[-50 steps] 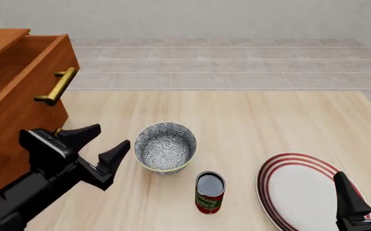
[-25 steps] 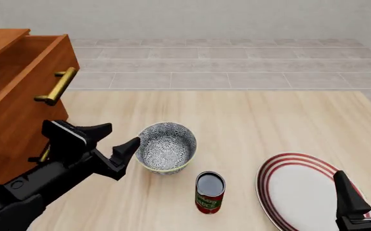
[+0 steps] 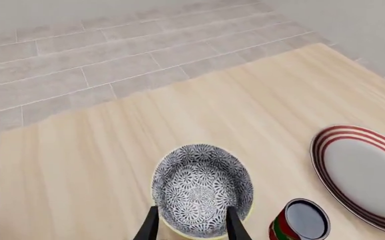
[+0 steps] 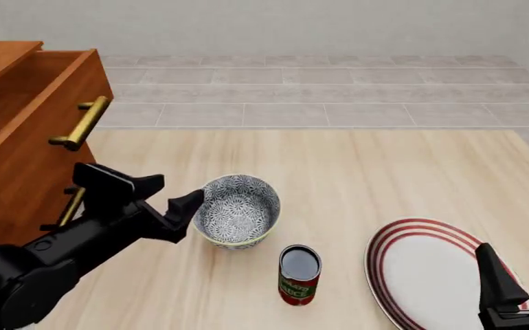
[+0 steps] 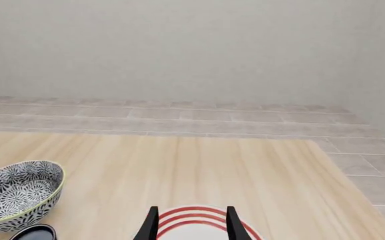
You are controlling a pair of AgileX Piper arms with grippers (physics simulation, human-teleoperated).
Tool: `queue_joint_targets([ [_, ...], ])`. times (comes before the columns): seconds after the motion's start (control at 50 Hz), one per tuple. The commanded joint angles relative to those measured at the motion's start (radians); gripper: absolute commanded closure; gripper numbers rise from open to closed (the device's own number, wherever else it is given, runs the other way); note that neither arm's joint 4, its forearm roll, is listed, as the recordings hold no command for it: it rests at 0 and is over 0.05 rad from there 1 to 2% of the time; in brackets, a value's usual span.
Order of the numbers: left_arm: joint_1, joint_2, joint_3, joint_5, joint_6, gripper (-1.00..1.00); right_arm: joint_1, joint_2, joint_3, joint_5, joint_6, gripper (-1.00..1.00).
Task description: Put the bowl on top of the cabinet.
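The bowl (image 4: 237, 210), deep, with a black-and-white floral pattern and a pale rim, stands upright on the wooden table. The wrist views also show the bowl (image 3: 202, 187) (image 5: 19, 196). My left gripper (image 4: 168, 194) is open just left of the bowl, one fingertip close to its left rim. In the left wrist view the left gripper (image 3: 191, 226) has its fingers spread about the bowl's near edge, holding nothing. The reddish-brown cabinet (image 4: 12, 144) stands at the far left with a brass handle (image 4: 81, 124). My right gripper (image 4: 523, 275) is open at the lower right, over the plate.
A can (image 4: 299, 275) with a red and green label stands just in front and right of the bowl. A flat white plate (image 4: 429, 271) with red rings lies at the right. The cabinet's upper drawer juts out above the left arm. Grey tiled floor lies beyond the table.
My left gripper has moved forward and to the right, from beside the cabinet up to the bowl's left rim. The bowl, the can, the plate and the right arm are unmoved.
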Motion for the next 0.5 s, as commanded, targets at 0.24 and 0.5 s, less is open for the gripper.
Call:
queue_joint_targets([
  [0.24, 0.037, 0.037, -0.019, 0.02, -0.063, -1.0, -0.002, -0.002, 0.0, 0.004, -0.001, -1.0],
  [0.5, 0.053, 0.058, -0.024, 0.014, -0.093, -1.0, -0.003, -0.002, 0.0, 0.007, 0.0, -1.0],
])
